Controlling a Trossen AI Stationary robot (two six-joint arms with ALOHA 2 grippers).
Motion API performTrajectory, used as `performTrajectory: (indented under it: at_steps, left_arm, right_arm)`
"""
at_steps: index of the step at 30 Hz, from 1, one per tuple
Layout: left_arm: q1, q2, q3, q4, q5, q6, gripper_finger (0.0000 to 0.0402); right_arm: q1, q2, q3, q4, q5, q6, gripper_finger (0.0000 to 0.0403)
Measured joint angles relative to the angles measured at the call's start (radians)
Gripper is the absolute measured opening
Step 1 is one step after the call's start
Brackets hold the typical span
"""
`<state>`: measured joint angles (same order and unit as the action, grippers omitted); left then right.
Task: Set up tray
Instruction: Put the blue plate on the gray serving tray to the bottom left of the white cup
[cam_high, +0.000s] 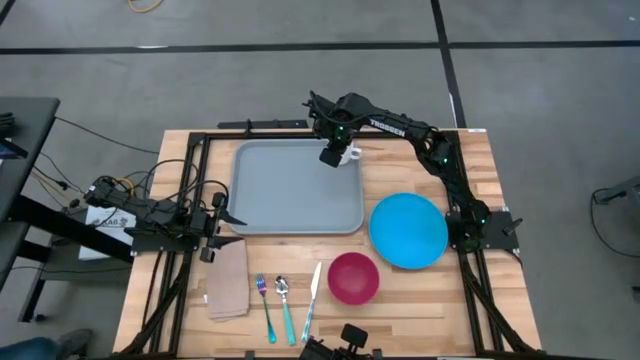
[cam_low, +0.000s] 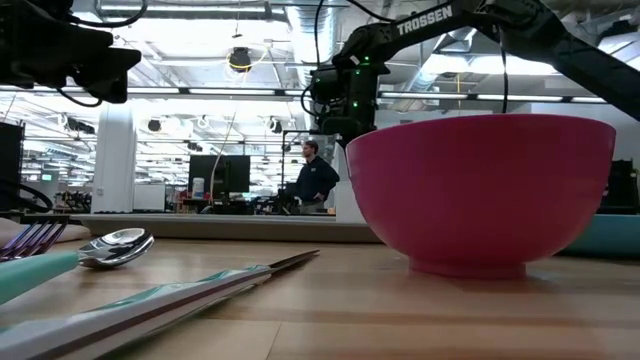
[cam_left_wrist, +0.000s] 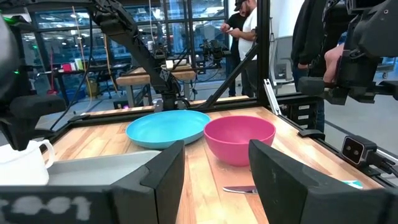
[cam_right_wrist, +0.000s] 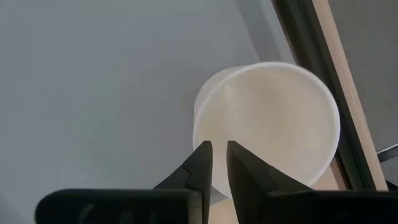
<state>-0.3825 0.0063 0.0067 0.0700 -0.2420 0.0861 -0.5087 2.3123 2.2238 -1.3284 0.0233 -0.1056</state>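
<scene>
The light-grey tray lies flat at the table's middle and also shows under the mug in the right wrist view. A white mug is at the tray's far right corner, its handle visible in the left wrist view. My right gripper reaches down over the mug and is shut on it. My left gripper waits open by the tray's near left corner, above the tan napkin, touching nothing. My right gripper holds the white mug by its rim, on one side of the opening. One finger is inside the mug and the other outside, the wall pinched between them. The fingers come from above, pointing down. The mug is upright; whether its base rests on the tray, I cannot tell.
A round blue plate lies right of the tray, with a pink bowl near it. A fork, a spoon and a knife lie along the near edge, right of the napkin. People stand in the room beyond the table.
</scene>
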Motion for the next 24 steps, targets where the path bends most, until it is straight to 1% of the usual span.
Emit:
performTrajectory:
  at_steps: [2, 6, 8, 11, 12, 15, 19, 24]
  left_arm:
    - [0.000, 0.000, 0.000, 0.000, 0.000, 0.003, 0.0169]
    - [0.000, 0.000, 0.000, 0.000, 0.000, 0.000, 0.0169]
    - [0.000, 0.000, 0.000, 0.000, 0.000, 0.002, 0.0169]
    - [0.000, 0.000, 0.000, 0.000, 0.000, 0.002, 0.0169]
    - [0.000, 0.000, 0.000, 0.000, 0.000, 0.000, 0.0169]
    - [0.000, 0.000, 0.000, 0.000, 0.000, 0.003, 0.0169]
    - [0.000, 0.000, 0.000, 0.000, 0.000, 0.000, 0.0169]
    - [0.000, 0.000, 0.000, 0.000, 0.000, 0.003, 0.0169]
  right_arm:
    - [0.000, 0.000, 0.000, -0.014, -0.011, 0.008, 0.0043]
    - [-0.002, 0.000, 0.028, -0.064, -0.096, 0.032, 0.0045]
    - [-0.004, 0.000, 0.065, -0.076, -0.127, 0.051, 0.0045]
    - [-0.005, -0.014, 0.134, -0.070, -0.143, 0.065, 0.0043]
    - [-0.004, -0.043, 0.123, -0.040, -0.151, 0.080, 0.0043]
    - [0.002, -0.136, 0.107, -0.030, -0.180, 0.109, 0.0043]
    - [0.034, -0.253, 0.106, -0.091, -0.176, 0.122, 0.0043]
    - [0.097, -0.394, 0.106, -0.195, -0.174, 0.199, 0.0043]
